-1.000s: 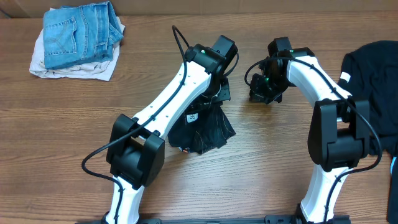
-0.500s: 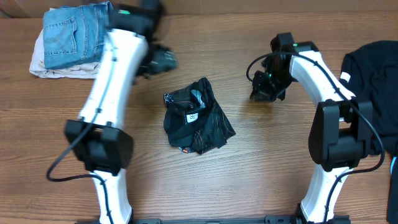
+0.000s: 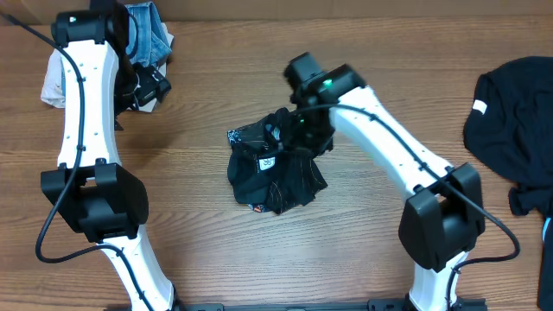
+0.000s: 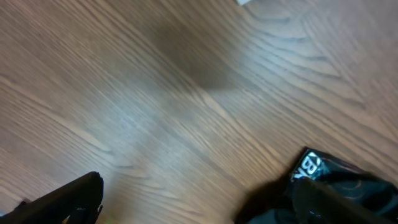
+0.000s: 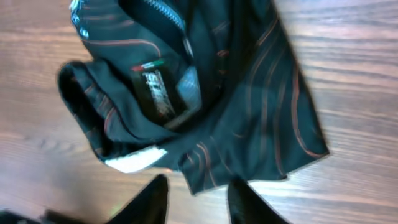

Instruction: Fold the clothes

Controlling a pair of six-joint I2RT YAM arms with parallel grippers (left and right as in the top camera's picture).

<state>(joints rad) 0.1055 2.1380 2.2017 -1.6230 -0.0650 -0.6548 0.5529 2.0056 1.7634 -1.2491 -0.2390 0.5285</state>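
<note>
From above, the black jersey [image 3: 281,177] lay bunched in a rough fold at the middle of the wooden table [image 3: 216,250], orange lines and a small white label showing on its top layer. The right gripper [image 3: 302,130] hung over the jersey's far edge, the arm reaching in across it from the right. The left gripper [image 3: 147,86] was well away at the far left, beside a pile of blue jeans [image 3: 149,36] lying on a white cloth [image 3: 52,86]. Another black garment [image 3: 518,104] sat at the right edge of the table.

The left wrist view was blurred. It showed bare wood, with the two dark fingers [image 4: 68,199] spread wide at the bottom corners and nothing between them.

In the right wrist view the jersey filled most of the frame, its zipper [image 5: 165,15] and neck label [image 5: 155,90] turned up. That pincer's fingers [image 5: 152,199] stood apart just below the hem, gripping nothing.
</note>
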